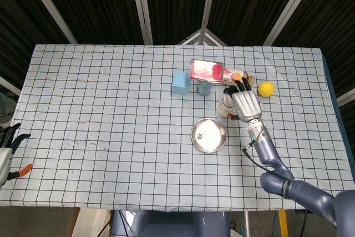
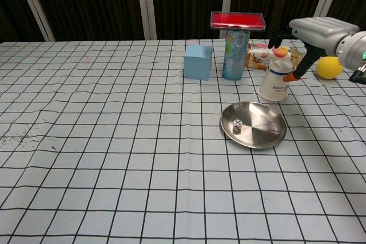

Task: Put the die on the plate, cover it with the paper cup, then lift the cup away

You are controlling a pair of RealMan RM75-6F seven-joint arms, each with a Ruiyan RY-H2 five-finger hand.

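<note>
A small white die (image 2: 237,126) lies on the left part of the round steel plate (image 2: 263,132), which also shows as the plate (image 1: 213,140) in the head view. The white paper cup (image 2: 274,84) stands upside down on the cloth just behind the plate's right side, seen too as the cup (image 1: 225,105). My right hand (image 2: 315,30) hovers above and to the right of the cup with its fingers spread clear of the cup's top; the orange thumb tip sits beside the cup wall. My left hand (image 1: 6,149) hovers at the table's far left edge, holding nothing.
A light blue cube (image 2: 198,62) and a tall can (image 2: 235,55) with a red box (image 2: 237,20) on top stand behind the plate. A bottle (image 2: 260,55) lies behind the cup, and a yellow ball (image 2: 327,68) sits to its right.
</note>
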